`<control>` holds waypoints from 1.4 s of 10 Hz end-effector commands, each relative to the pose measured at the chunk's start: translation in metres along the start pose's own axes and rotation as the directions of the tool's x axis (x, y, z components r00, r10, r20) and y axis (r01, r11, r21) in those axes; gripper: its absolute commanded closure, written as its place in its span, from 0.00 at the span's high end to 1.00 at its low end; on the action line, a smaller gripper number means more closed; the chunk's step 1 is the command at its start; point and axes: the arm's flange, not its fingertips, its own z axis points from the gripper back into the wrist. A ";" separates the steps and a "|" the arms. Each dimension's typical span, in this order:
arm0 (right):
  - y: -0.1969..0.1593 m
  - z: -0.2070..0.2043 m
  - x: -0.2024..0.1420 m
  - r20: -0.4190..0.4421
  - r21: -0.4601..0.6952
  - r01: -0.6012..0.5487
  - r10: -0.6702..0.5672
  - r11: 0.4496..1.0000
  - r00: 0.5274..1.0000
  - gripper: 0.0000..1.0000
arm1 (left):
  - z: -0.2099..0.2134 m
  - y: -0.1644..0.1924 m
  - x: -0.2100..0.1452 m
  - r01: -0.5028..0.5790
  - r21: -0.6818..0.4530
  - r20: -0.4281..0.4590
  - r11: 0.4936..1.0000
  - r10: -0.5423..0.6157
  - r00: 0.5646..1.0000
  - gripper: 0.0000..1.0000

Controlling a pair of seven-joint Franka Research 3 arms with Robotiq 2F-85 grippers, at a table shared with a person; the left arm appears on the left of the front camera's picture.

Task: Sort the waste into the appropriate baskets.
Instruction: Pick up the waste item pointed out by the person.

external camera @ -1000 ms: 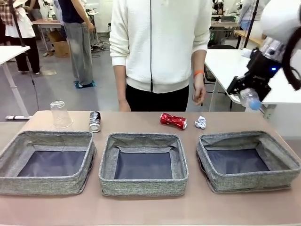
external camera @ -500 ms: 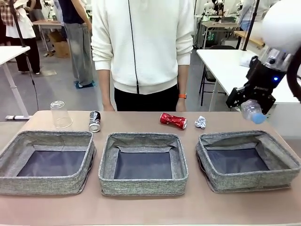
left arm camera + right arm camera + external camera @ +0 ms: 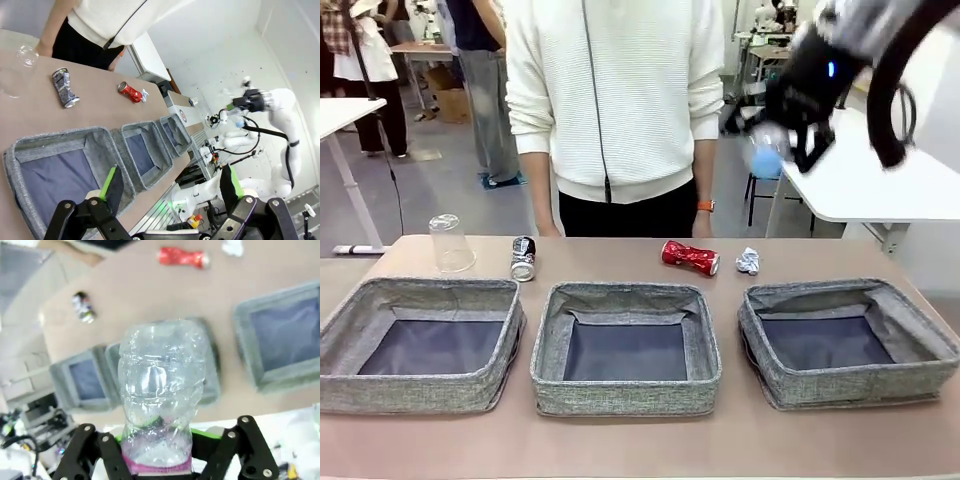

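Bottle (image 3: 162, 385) is clamped by one end between the right gripper's (image 3: 160, 437) fingers, which are closed tight on it. The body is left sticking out past the tips, presumably so it can be dropped clear. In the front view that gripper is held high above the baskets (image 3: 625, 292) but is blurred, so wrist tilt can't be told. Baskets are seen far beyond the fingertips, insides bare. Left gripper (image 3: 170, 182) is spread wide w/ nothing between the fingers, the nearest basket just beyond them. Cup (image 3: 450, 243), dark can (image 3: 523, 258), red can (image 3: 689, 257) and paper ball (image 3: 747, 261) are seen on the table (image 3: 740, 440) behind the baskets, not yet sorted.
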 end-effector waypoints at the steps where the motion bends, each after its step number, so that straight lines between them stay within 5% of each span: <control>1: 0.045 0.014 -0.010 -0.062 -0.083 -0.113 0.108 0.990 0.992 0.00 | 0.000 -0.001 0.001 0.021 -0.017 0.014 1.000 -0.021 1.000 1.00; 5: 0.088 0.024 -0.032 -0.149 -0.071 -0.284 0.272 0.956 0.951 0.00 | 0.000 -0.001 0.001 0.021 -0.017 0.014 1.000 -0.021 1.000 1.00; 9: 0.092 0.019 -0.031 -0.189 -0.039 -0.284 0.272 0.958 0.943 0.00 | 0.000 -0.001 0.001 0.021 -0.017 0.014 1.000 -0.021 1.000 1.00; 14: 0.121 0.008 -0.032 -0.216 0.037 -0.120 0.125 0.992 0.968 0.00 | 0.000 -0.001 0.001 0.021 -0.017 0.014 1.000 -0.021 1.000 1.00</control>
